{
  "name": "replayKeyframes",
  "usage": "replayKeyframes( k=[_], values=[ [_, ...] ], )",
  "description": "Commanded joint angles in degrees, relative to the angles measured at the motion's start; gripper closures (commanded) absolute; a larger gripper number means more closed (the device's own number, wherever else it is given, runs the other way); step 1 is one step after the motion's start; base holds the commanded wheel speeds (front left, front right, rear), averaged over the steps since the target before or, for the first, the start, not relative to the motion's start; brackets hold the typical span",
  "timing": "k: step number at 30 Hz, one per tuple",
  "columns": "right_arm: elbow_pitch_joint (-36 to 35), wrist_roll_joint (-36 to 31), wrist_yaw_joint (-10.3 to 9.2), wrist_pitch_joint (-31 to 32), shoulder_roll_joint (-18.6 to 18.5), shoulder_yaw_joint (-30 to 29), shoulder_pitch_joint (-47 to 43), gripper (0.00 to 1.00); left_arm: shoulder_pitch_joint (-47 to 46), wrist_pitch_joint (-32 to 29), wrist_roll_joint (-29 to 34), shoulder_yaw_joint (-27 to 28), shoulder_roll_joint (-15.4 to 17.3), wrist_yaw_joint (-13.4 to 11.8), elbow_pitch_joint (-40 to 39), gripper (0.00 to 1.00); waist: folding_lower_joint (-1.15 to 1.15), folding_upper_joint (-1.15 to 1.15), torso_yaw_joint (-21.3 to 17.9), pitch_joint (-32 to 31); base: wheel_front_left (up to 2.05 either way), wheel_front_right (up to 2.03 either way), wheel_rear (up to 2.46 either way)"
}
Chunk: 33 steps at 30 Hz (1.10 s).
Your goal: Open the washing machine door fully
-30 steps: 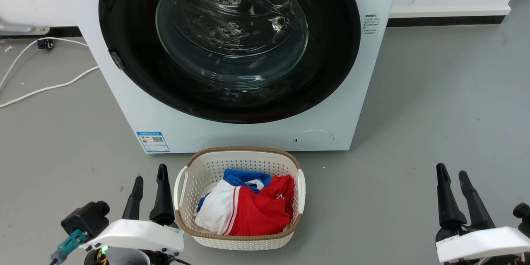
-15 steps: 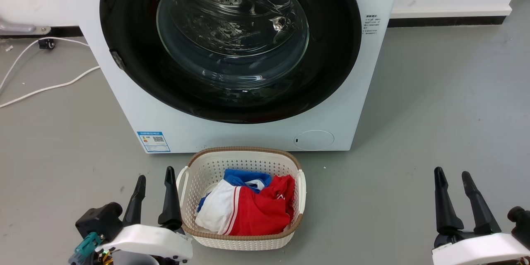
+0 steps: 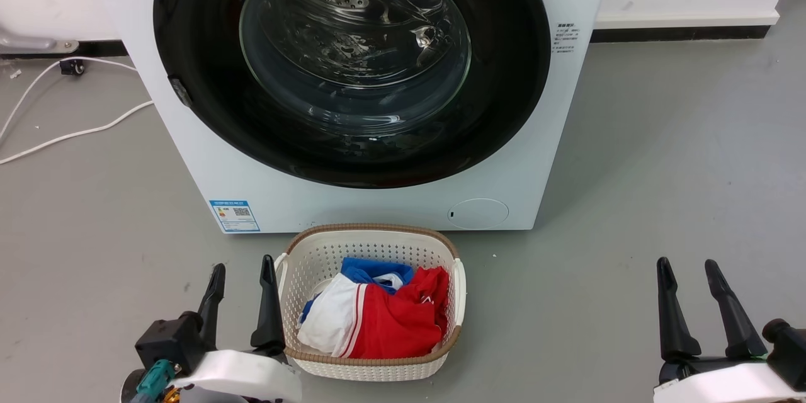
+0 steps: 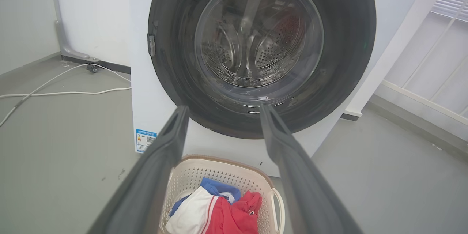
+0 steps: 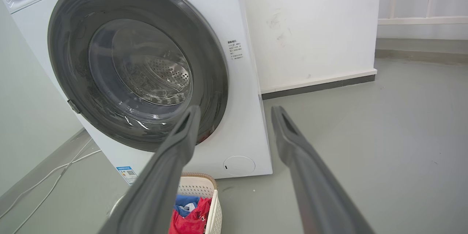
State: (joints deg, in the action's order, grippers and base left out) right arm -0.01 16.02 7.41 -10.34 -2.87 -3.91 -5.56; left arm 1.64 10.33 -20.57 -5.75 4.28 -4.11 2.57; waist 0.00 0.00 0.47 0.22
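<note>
On the washing machine [image 3: 352,208], the blue label [image 3: 233,216] with a QR code and the small print [image 3: 564,37] beside the washing machine door [image 3: 504,107] are too small to read

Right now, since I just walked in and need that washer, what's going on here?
A robot faces the washing machine, and its door is shut. Neither gripper touches it. The left gripper is open and empty, low beside a laundry basket of clothes on the floor. The right gripper is open and empty too, off to the basket's other side. Opening the door has not begun.
</note>
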Motion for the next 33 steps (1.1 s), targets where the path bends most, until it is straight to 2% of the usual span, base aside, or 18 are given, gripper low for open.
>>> replayKeyframes(
  k=[1,13,33],
  values=[
    [-0.84,-1.44,0.09,-0.56,-0.07,0.02,-0.28,0.00,0.14,0.58,1.47,-0.26,0.19,-0.17,-0.70,0.00,0.00,0.00,0.02,0.01,0.00,0.00,0.00],
    [-1.95,-6.78,0.11,-2.03,-0.05,0.04,-1.36,0.00,1.06,2.06,6.80,-0.28,-0.33,0.40,-1.31,0.00,0.00,0.00,0.29,0.05,0.00,0.00,0.00],
    [-2.93,-11.12,0.13,-4.29,-0.02,0.46,-2.93,0.00,2.23,4.25,12.91,0.69,-1.32,2.37,0.38,0.00,0.00,0.00,0.47,-0.23,0.00,0.00,0.00]
  ],
)
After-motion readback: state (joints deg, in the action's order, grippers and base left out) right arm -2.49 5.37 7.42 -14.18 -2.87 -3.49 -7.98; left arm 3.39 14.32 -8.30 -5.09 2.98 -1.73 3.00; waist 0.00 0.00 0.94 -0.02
